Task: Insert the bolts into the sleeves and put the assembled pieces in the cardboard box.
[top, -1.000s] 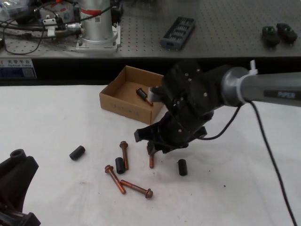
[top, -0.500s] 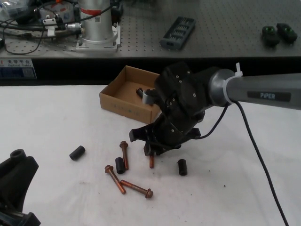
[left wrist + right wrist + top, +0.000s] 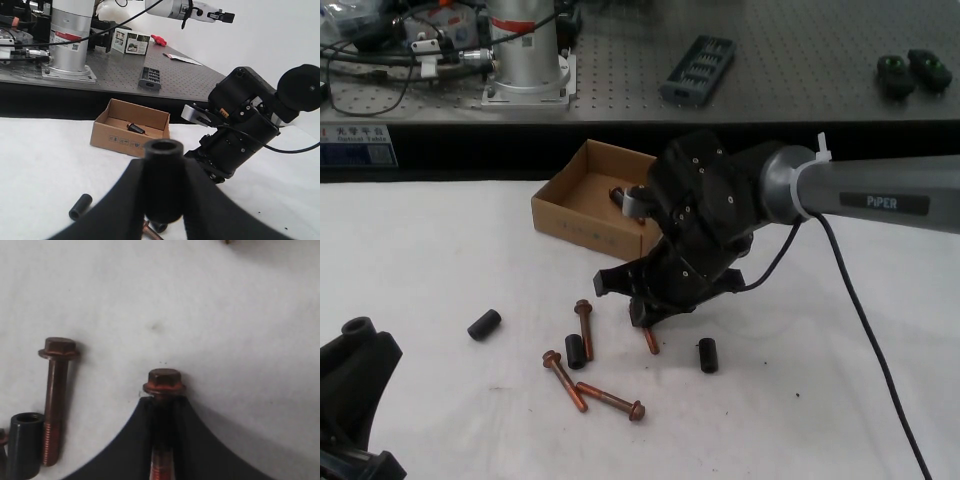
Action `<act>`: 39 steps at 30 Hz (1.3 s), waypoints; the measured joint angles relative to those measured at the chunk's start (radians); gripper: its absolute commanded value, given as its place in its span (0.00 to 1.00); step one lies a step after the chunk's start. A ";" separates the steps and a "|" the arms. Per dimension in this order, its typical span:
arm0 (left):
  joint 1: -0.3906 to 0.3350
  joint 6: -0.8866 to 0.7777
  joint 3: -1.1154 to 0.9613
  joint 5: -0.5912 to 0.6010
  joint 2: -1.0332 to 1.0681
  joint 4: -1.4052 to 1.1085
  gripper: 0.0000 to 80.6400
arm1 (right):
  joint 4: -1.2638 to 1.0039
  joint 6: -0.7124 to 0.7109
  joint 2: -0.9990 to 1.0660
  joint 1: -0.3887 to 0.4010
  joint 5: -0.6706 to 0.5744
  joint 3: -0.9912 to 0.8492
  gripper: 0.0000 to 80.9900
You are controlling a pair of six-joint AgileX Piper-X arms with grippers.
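Note:
My right gripper (image 3: 645, 318) hangs low over the white cloth, shut on a copper bolt (image 3: 649, 340) that lies on the cloth. In the right wrist view the gripper (image 3: 164, 404) pinches this bolt (image 3: 164, 382) just below its hex head. My left gripper (image 3: 360, 350) sits at the near left corner, shut on an upright black sleeve (image 3: 357, 327), (image 3: 162, 150). The cardboard box (image 3: 560, 205), (image 3: 107, 137) holds one assembled piece (image 3: 135, 128). Three loose bolts (image 3: 584, 325), (image 3: 564, 380), (image 3: 610, 400) and three loose sleeves (image 3: 485, 324), (image 3: 575, 350), (image 3: 708, 355) lie on the cloth.
Beyond the cloth stands a perforated metal bench with a metal post (image 3: 525, 50), cables, and a dark ribbed block (image 3: 698, 68). Beside the held bolt lie another bolt (image 3: 56, 390) and a sleeve (image 3: 25, 445). Bare cloth stretches to the right and far left.
My right arm has shifted a little to the left and the bolt in its gripper has turned a little. The left arm has not moved.

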 measured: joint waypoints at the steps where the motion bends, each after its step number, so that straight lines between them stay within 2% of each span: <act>1: 0.000 0.000 0.000 0.000 0.000 0.000 0.01 | -0.006 -0.002 0.000 0.000 -0.010 0.000 0.08; 6: 0.000 0.000 0.000 0.000 0.000 0.000 0.01 | -0.032 -0.007 -0.006 0.000 -0.101 0.002 0.08; 9: 0.000 0.000 0.000 0.000 0.000 0.000 0.01 | -0.002 -0.060 -0.039 0.009 -0.123 0.007 0.08; 15: 0.000 0.002 0.000 0.000 0.000 0.000 0.01 | 0.055 -0.192 -0.224 0.063 -0.038 0.063 0.08; 19: 0.000 0.011 0.000 0.000 0.000 0.006 0.01 | -0.106 -0.209 -0.387 0.104 -0.018 0.251 0.08; 20: 0.000 0.010 0.000 0.000 0.000 0.008 0.01 | -0.203 -0.212 -0.462 0.111 -0.016 0.349 0.08; 25: 0.000 0.010 0.000 0.000 0.000 0.010 0.01 | -0.512 -0.219 -0.658 0.111 -0.016 0.642 0.08; 28: 0.000 0.013 0.000 0.027 0.000 0.010 0.01 | -0.609 -0.232 -0.708 0.111 -0.016 0.725 0.08; 31: 0.000 0.049 0.000 0.138 0.000 -0.023 0.01 | -0.681 -0.245 -0.736 0.111 -0.016 0.777 0.08; 33: 0.000 0.069 0.000 0.173 0.000 -0.039 0.01 | -0.744 -0.251 -0.757 0.111 -0.016 0.820 0.08; 39: 0.000 0.102 0.000 0.222 0.000 -0.066 0.01 | -1.180 -0.263 -0.810 0.111 -0.093 1.045 0.08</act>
